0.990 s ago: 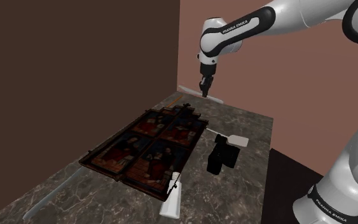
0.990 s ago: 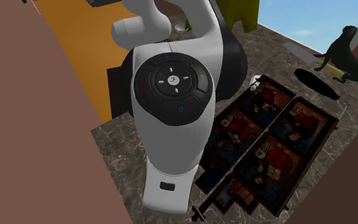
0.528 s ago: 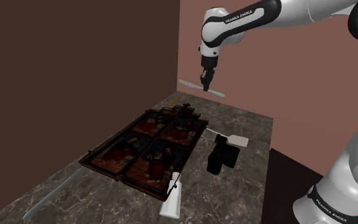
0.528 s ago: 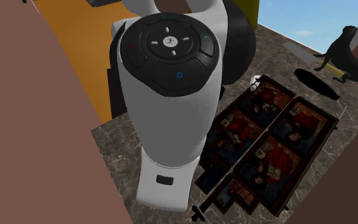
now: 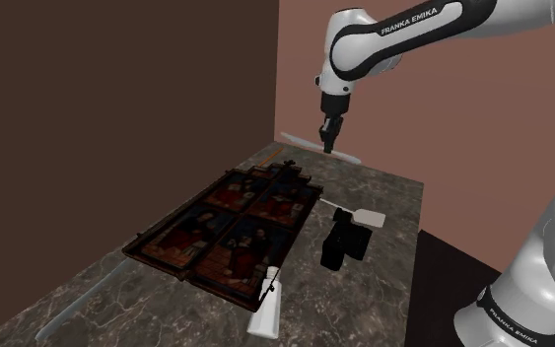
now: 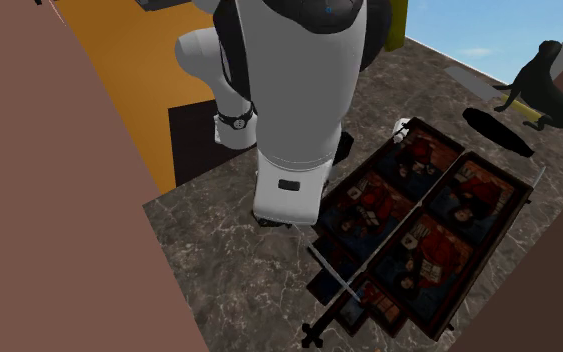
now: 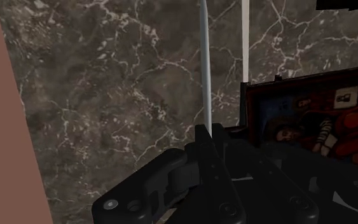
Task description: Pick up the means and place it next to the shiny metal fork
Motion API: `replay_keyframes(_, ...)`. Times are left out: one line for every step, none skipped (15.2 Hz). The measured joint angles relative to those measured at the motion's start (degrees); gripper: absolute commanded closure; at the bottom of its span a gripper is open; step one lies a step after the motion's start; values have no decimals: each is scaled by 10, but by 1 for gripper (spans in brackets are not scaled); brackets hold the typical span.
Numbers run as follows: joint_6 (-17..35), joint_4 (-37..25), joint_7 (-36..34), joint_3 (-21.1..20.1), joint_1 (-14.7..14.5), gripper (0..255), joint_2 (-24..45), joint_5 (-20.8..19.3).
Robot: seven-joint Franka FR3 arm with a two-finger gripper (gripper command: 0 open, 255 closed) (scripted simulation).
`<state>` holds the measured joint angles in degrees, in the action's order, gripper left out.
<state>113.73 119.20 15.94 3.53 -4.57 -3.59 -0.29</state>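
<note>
Pinched shut, the gripper (image 5: 328, 146) has a slim pale-grey utensil (image 5: 301, 139) clasped between its fingers (image 7: 199, 143), and I take this to be the piece the task wants moved. It is gripped near the middle, so both ends stick out about evenly and it hangs close to level, in the air well above the far end of the counter. The white arm (image 5: 403, 30) arches over from the stand to hold it there. Below lies the dark marble counter (image 5: 388, 187), most of it taken up by a dark framed tray (image 5: 178, 211) of four picture panels. Holding the utensil this high looks sensible, since it would clear the frame on any carry across. Beside the tray, towards the stand, sits a black blocky object (image 5: 344, 246) with a small white flat piece (image 5: 366, 218) touching its far side. A white-handled item (image 5: 267, 310) lies at the tray's near corner. Thinnest of all, a long grey utensil (image 5: 86, 294) runs along the counter's near-left edge in the shoulder view. It may be the fork, though I cannot tell for sure, and if it is, the target spot lies at the opposite end of the counter
</note>
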Motion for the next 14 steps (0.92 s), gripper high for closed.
replay_keyframes(5,22,-5,-3,-2,255,-17,-1)
replay_keyframes(8,45,-14,-7,-6,255,-37,-1)
replay_keyframes(8,60,-22,-12,-9,255,-53,-1)
replay_keyframes(6,79,-32,-18,-14,255,-73,0)
replay_keyframes(6,101,-44,-26,-20,255,-95,2)
replay_keyframes(8,122,-50,-29,-22,255,-114,3)
replay_keyframes(6,133,-57,-34,-25,255,-128,4)
replay_keyframes(8,152,-67,-40,-30,255,-145,7)
replay_keyframes(8,171,-77,-48,-35,255,-163,10)
replay_keyframes(6,188,-88,-56,-41,255,-183,14)
replay_keyframes(4,206,-96,-61,-45,255,-202,18)
replay_keyframes(0,221,-107,-70,-51,255,-222,23)
replay_keyframes(-2,236,-118,-78,-57,255,-239,28)
replay_keyframes(-7,248,-126,-84,-62,255,-257,33)
